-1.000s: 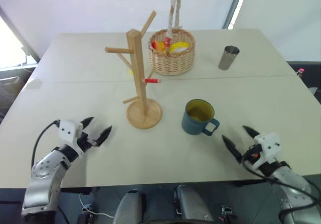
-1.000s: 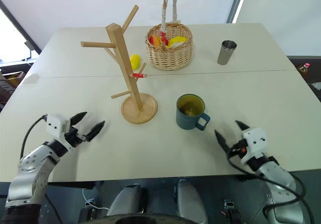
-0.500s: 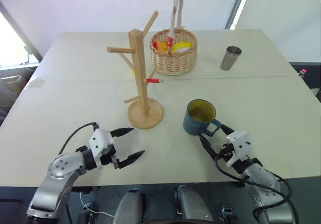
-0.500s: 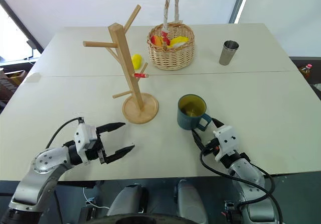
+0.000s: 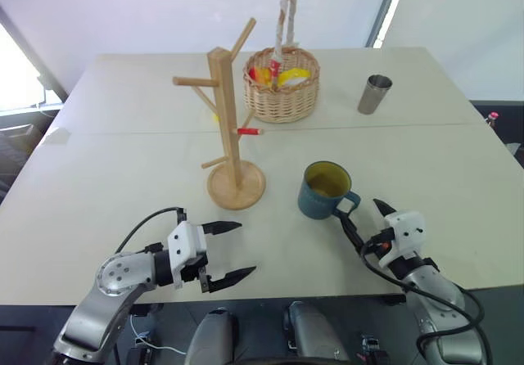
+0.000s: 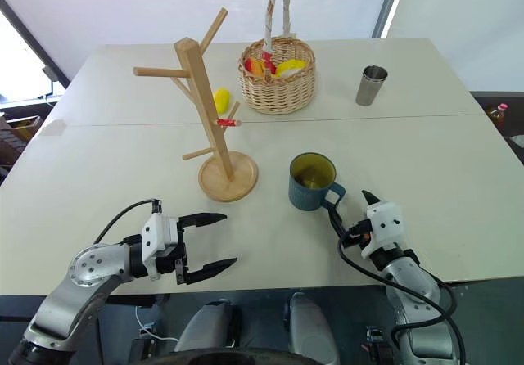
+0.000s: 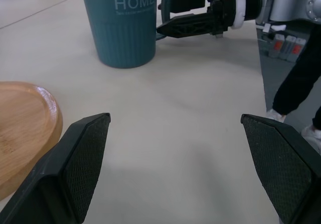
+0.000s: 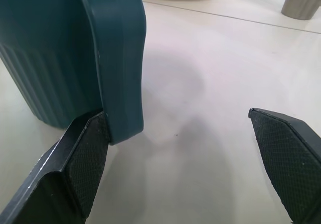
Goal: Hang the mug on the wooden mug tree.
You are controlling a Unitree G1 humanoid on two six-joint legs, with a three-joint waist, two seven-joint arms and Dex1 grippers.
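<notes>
Since a second ago, the left gripper [image 5: 229, 252] has been swung inward along the table's [image 5: 123, 160] near edge, spread wide and empty. The right gripper [image 6: 348, 211] has been brought to the handle of the one mug [image 5: 324, 190], wide open, one finger touching it. Mid-table are one wooden mug tree [image 5: 228, 128], then one basket [image 5: 281, 85] and one steel tumbler [image 5: 373, 93] behind.

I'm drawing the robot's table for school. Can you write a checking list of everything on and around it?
Surface: pale beige table, seam across.
Job's things: dark teal ceramic mug upright; light-wood mug tree left of it, pegs bare.
Clutter: wicker basket with yellow and red items; steel tumbler; yellow object behind tree.
Grippers: left gripper open over table; right gripper open, one finger at mug handle.
Cables: black cable on left arm.
Surroundings: person's legs beside table.
</notes>
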